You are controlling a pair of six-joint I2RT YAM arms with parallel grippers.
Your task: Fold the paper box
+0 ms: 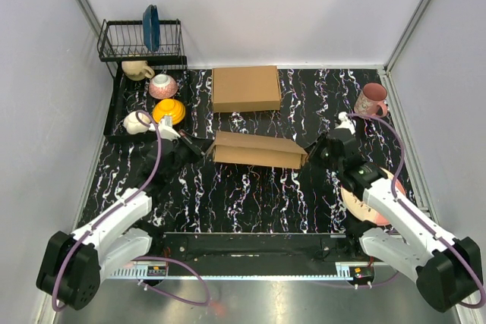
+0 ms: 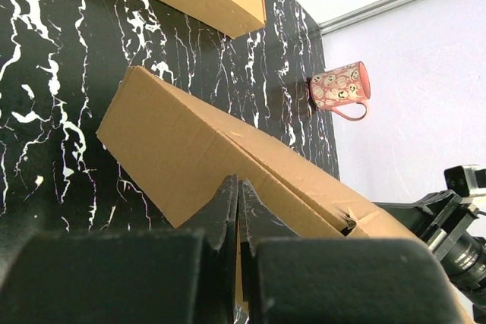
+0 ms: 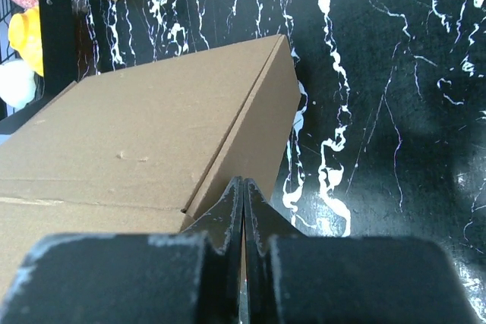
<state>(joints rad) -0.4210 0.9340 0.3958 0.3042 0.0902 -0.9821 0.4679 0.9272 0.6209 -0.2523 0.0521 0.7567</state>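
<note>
paper box (image 1: 258, 149) brown | table (image 1: 250, 195) black, white-veined | mug (image 1: 371, 99) pink

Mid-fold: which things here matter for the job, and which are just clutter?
Job: brown cardboard paper box at centre; left gripper; right gripper, both shut at its ends.
Lying about: neatly formed brown cardboard box; pink patterned mug; black wire dish rack; orange bowl.

The black, white-veined table (image 1: 228, 187) in front of me is carrying the paper box (image 1: 258, 149), which is lying slightly askew at the middle of the top view. A second brown box (image 1: 245, 87) is sitting just above it in the frame. A pink mug (image 1: 370, 99) is standing at upper right, a black dish rack (image 1: 140, 39) is standing at upper left, and a cream plate (image 1: 351, 204) is lying at lower right, partly hidden.
</note>
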